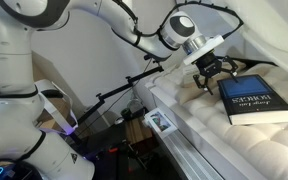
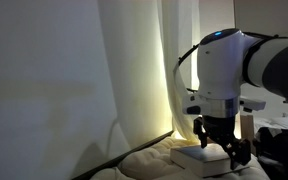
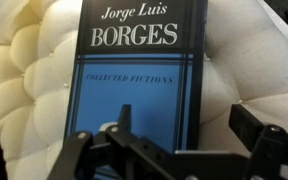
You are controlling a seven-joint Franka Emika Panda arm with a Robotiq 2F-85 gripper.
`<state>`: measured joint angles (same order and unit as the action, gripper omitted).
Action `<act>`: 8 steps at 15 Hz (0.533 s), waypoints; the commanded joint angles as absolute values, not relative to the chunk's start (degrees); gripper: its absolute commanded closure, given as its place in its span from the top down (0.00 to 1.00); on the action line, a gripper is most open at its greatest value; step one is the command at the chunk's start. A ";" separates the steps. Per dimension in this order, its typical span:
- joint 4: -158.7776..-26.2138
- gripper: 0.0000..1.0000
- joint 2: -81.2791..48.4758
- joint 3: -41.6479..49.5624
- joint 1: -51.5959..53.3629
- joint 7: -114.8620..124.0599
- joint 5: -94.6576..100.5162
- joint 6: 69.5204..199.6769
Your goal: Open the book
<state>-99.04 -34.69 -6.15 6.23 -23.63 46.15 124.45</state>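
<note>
The book is a thick dark blue hardcover with white lettering "Jorge Luis BORGES". It lies closed and flat on a cream quilted cushion. It also shows in an exterior view and, partly, in an exterior view. My gripper is open and empty. It hovers over the book's near edge: one finger stands over the blue cover, the other over the cushion beside the book's right edge. In an exterior view the gripper is at the book's end. Contact with the book cannot be told.
A cream quilted cushion surface carries the book. A white curtain hangs behind. A black stand and cables and a small framed picture sit beside the cushion's edge. The robot base is nearby.
</note>
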 commanded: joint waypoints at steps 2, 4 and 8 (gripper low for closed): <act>-95.16 1.00 -38.27 -4.62 8.14 -23.56 49.10 123.94; -94.14 1.00 -39.33 -4.52 8.27 -23.05 49.67 123.63; -93.11 0.75 -40.15 -3.69 8.78 -21.65 50.85 124.03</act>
<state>-94.94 -39.19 -4.93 7.60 -23.14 49.28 124.44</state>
